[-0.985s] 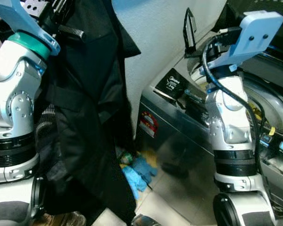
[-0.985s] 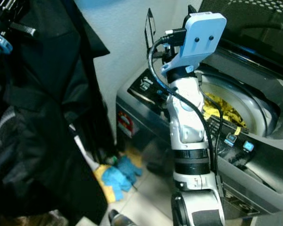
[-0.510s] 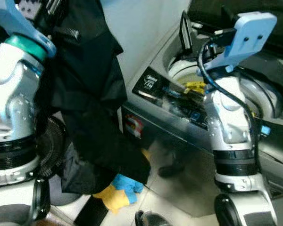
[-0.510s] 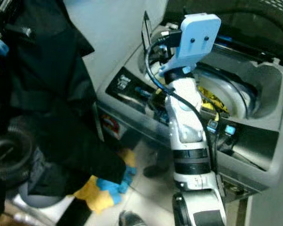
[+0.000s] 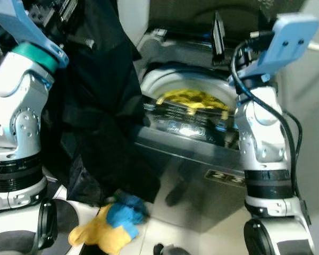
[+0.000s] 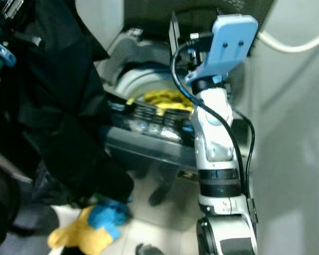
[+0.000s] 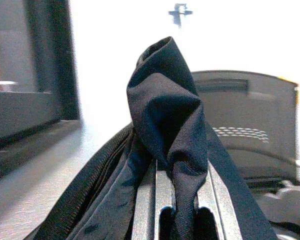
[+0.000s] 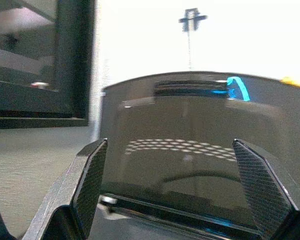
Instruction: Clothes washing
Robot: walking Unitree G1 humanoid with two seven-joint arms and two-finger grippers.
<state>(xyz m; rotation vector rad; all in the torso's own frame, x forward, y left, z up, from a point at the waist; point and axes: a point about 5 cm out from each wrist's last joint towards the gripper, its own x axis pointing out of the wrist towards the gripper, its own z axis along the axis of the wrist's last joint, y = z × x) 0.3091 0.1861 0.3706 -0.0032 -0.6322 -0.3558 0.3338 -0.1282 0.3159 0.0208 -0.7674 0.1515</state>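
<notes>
Left eye view: the left gripper (image 5: pixel 69 10) was raised high at upper left, a black garment (image 5: pixel 103 106) hanging from it in a long drape down toward the floor. To its right stood the top-loading washing machine (image 5: pixel 202 159), lid up, its drum (image 5: pixel 159 82) open with yellow laundry (image 5: pixel 194 98) inside. The garment hung beside the machine's front left corner, not over the drum. A yellow and blue cloth (image 5: pixel 114 226) lay on the floor tiles below the garment's hem. The right gripper (image 5: pixel 219 40) was held up above the back of the drum.

Right eye view: same arrangement; a white hose (image 6: pixel 292 45) ran along the wall at right.

Left wrist view: the fingers (image 7: pixel 160 200) were pressed together, pinching a fold of the black garment that stood up between them.

Right wrist view: the fingers (image 8: pixel 90 180) were spread wide apart with nothing between them, facing the machine's raised dark lid (image 8: pixel 190 140).
</notes>
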